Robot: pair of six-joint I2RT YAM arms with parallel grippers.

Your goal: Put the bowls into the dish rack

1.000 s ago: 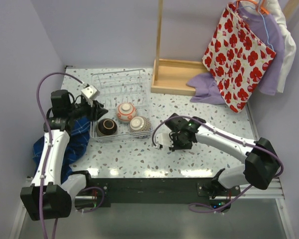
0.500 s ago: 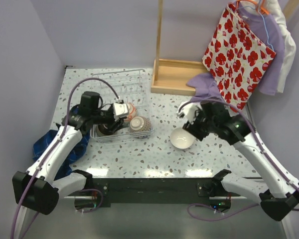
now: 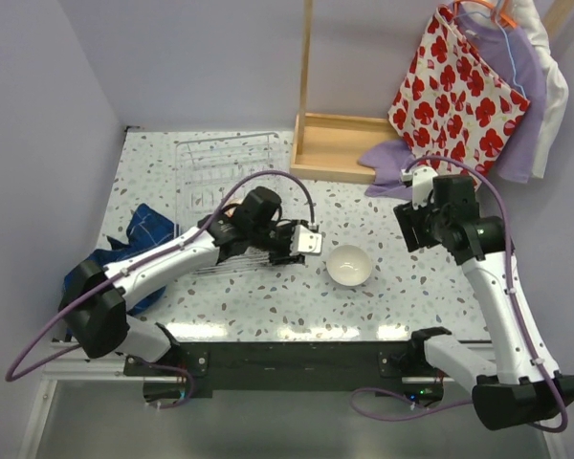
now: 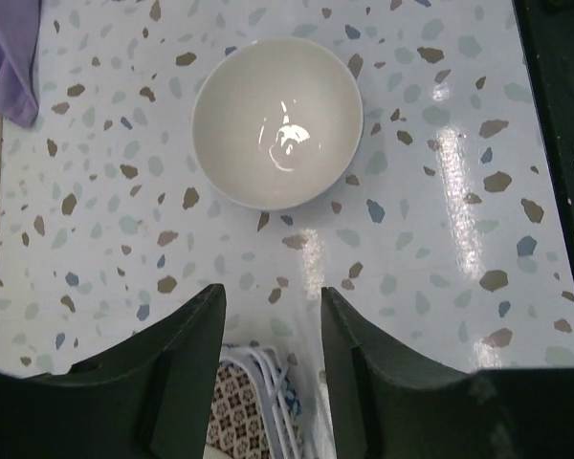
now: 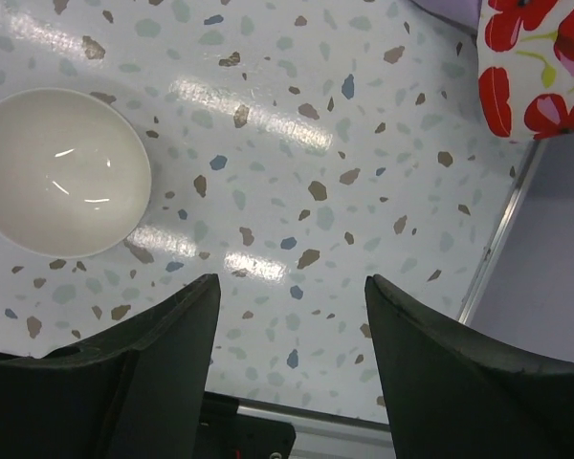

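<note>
L gripper [image 4: 271, 298] swung over nr white bowl [image 4: 277, 122].

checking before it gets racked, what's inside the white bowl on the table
The small round white bowl holds nothing, only light reflections. The speckled tabletop patch beneath it is covered.

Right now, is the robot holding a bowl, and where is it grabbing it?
No, nothing is held. The left fingers and the right fingers are both open and empty. The white bowl sits alone on the table, untouched.
</note>
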